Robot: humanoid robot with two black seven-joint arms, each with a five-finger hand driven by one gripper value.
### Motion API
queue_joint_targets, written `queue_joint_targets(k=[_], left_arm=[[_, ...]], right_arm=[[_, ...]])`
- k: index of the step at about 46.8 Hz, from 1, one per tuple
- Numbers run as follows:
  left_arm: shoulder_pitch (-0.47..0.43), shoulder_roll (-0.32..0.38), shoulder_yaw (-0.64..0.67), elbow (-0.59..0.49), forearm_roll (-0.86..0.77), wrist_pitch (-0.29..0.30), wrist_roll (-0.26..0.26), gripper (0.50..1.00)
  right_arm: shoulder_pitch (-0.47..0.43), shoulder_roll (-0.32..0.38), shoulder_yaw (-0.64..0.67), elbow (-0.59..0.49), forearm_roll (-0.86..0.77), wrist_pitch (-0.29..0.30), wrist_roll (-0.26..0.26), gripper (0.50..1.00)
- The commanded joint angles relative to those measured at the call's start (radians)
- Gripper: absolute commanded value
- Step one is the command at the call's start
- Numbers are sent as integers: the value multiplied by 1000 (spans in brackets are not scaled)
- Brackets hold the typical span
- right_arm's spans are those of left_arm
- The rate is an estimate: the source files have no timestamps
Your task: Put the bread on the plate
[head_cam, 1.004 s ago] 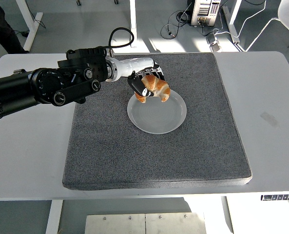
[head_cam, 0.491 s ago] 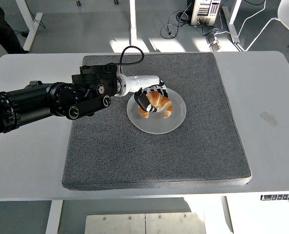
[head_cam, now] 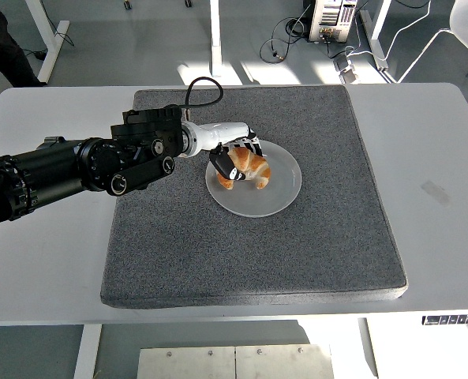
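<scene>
A white desk (head_cam: 36, 237) carries a broad grey mat (head_cam: 249, 253). The black left arm (head_cam: 68, 166) reaches in over it. A clear plate (head_cam: 285, 189) sits on the mat, the left hand (head_cam: 235, 160) curled around the bread (head_cam: 251, 168), over the plate's left part.

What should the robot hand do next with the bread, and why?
Probably let go. The left hand has its fingers around the bread, and the bread sits over the left part of the plate, apparently touching it. Opening the fingers and lifting away should leave it there.
</scene>
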Motion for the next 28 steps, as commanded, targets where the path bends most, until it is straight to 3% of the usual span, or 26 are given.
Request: queue_joint_targets(k=[1, 7, 11, 14, 16, 23, 28], left_arm=[[5, 0, 0, 11, -2, 0, 0, 502], [5, 0, 0, 15, -2, 0, 0, 519], [6, 0, 0, 15, -2, 0, 0, 611], [6, 0, 0, 15, -2, 0, 0, 775], [6, 0, 0, 15, -3, 0, 0, 835], [-4, 0, -2, 14, -5, -1, 1, 955], [-12, 0, -3, 11, -6, -7, 1, 972]], right_arm=[[0, 0, 0, -2, 0, 0, 0, 1000], [0, 0, 0, 0, 0, 0, 0, 1000], [0, 0, 2, 0, 0, 0, 0, 1000], [0, 0, 0, 0, 0, 0, 0, 1000], [0, 0, 0, 0, 0, 0, 0, 1000], [0, 0, 0, 0, 0, 0, 0, 1000], [0, 0, 2, 0, 0, 0, 0, 1000]])
